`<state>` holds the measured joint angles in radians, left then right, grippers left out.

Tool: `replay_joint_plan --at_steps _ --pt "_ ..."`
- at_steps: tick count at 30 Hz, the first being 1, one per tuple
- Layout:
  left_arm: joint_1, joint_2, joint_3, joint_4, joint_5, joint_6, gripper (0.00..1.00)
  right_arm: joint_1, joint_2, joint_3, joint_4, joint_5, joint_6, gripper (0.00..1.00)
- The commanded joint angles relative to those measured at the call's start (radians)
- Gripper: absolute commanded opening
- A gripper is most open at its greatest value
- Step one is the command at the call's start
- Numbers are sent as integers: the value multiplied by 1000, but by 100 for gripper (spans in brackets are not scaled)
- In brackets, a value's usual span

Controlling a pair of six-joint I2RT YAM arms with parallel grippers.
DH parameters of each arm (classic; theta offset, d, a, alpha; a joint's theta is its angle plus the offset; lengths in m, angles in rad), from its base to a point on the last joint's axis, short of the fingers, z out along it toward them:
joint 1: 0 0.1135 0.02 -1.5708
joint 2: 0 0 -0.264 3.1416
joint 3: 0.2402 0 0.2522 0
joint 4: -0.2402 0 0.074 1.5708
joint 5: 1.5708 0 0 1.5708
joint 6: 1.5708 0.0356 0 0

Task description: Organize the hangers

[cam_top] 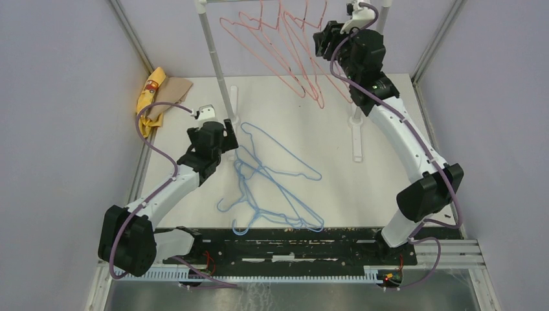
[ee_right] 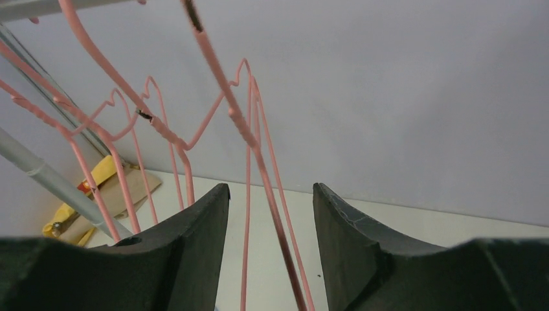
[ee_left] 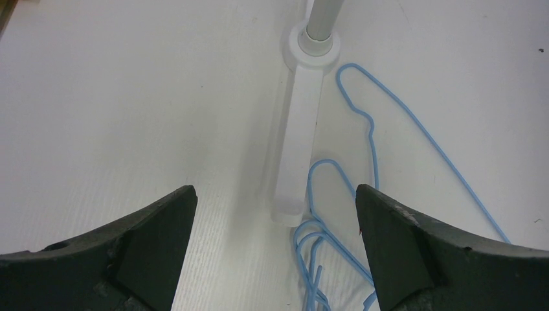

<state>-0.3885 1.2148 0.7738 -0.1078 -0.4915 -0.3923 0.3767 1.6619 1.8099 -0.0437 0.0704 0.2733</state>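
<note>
Several pink-red hangers (cam_top: 278, 52) hang from the rack's top bar at the back. Several light blue hangers (cam_top: 275, 181) lie tangled on the white table in the middle. My left gripper (cam_top: 226, 129) is open and empty, low over the table. In the left wrist view it (ee_left: 275, 191) frames the rack's white foot and the ends of the blue hangers (ee_left: 324, 227), not touching them. My right gripper (cam_top: 322, 40) is raised at the rack. In the right wrist view it (ee_right: 270, 188) is open, and wires of the pink hangers (ee_right: 249, 129) pass between its fingers without being clamped.
The rack's left pole (cam_top: 217, 58) and its white foot (ee_left: 294, 149) stand just ahead of my left gripper. The right foot (cam_top: 356, 139) lies under my right arm. A yellow item on brown paper (cam_top: 155, 94) lies at the far left edge. Grey walls enclose the table.
</note>
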Motion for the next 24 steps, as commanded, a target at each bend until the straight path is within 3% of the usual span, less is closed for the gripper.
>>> replay_joint_plan --at_steps 1,17,24 --pt "-1 -7 -18 58 -17 -26 99 70 25 46 101 158 -129 58" --pt "-1 27 -39 82 -14 -14 99 103 -58 -33 95 193 -175 63" --pt "-1 38 -45 86 -24 -6 99 103 -169 -152 148 158 -142 63"
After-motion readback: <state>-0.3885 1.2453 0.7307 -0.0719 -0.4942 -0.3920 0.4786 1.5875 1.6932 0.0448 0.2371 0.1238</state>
